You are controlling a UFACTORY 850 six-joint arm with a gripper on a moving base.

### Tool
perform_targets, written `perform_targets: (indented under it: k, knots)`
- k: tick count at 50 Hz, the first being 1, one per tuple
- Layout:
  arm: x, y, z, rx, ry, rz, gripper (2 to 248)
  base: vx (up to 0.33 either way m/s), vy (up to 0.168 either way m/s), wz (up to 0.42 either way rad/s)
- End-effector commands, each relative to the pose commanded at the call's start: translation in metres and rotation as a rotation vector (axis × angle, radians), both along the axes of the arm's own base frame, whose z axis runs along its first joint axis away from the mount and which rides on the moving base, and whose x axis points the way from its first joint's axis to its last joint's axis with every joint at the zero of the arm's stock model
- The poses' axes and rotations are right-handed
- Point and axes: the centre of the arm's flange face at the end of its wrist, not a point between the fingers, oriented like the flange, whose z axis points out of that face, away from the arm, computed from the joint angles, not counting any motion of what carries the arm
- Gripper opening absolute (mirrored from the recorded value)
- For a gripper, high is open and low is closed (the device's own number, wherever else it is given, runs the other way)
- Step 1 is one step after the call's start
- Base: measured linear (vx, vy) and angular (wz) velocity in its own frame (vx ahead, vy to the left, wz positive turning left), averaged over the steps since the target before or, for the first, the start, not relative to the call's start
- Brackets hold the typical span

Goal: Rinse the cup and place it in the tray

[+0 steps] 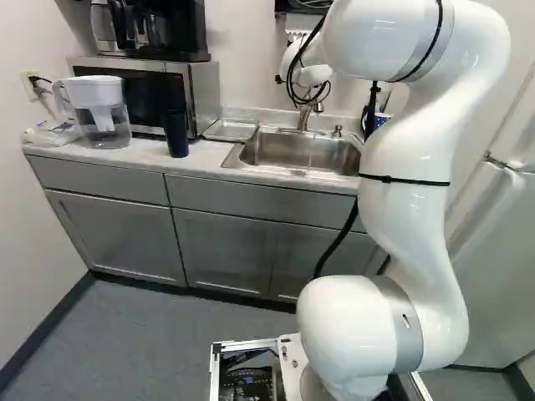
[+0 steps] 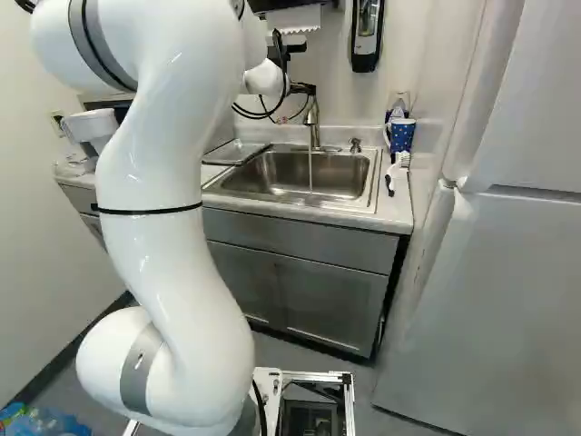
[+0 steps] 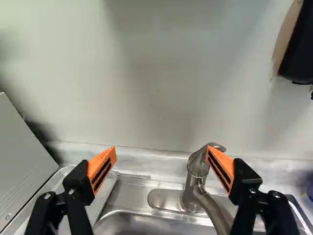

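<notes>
Two orange-padded jaws stand wide apart near the faucet (image 3: 199,169).

The white arm (image 2: 172,209) rises through the left of the right base view and bends over at its upper left. The wrist (image 2: 265,78) is near the top centre, the black gripper (image 2: 302,88) open, its orange pads (image 3: 101,169) well apart.

White spots dot a blue mug (image 2: 402,136) and black stripes mark orange pads (image 3: 101,169), while the arm (image 1: 410,221) shows white with grey bands, the cup (image 1: 175,134) dark, the cabinets (image 1: 117,234) grey, the tray (image 1: 230,130) and sink (image 2: 370,184) silver
</notes>
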Motion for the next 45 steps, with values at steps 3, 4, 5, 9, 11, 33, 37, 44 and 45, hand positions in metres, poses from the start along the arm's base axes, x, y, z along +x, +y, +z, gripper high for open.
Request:
perform_targets:
  k: [3,4,5,9,11,33,37,44,45]
  knots:
    - [0.000,0.000,0.000,0.000,0.000,0.000,247,0.000,0.000,0.000]
    - [-0.001,0.000,0.000,0.000,0.000,0.001,247,0.000,0.000,0.000]
    - [-0.001,0.001,0.000,0.000,0.000,0.001,247,0.000,0.000,0.000]
    - [-0.003,0.003,0.000,0.000,0.002,0.003,247,0.000,0.000,0.000]
    - [-0.005,0.004,0.001,0.000,0.003,0.005,247,0.000,0.000,0.000]
    - [-0.038,0.025,0.004,0.001,0.018,0.033,247,0.000,0.000,0.000]
    - [-0.045,0.029,0.005,0.001,0.021,0.038,247,0.000,0.000,0.000]
    - [-0.057,0.034,0.006,0.002,0.028,0.047,247,0.000,0.000,0.000]
    - [-0.059,0.035,0.006,0.002,0.030,0.048,247,0.000,0.000,0.000]
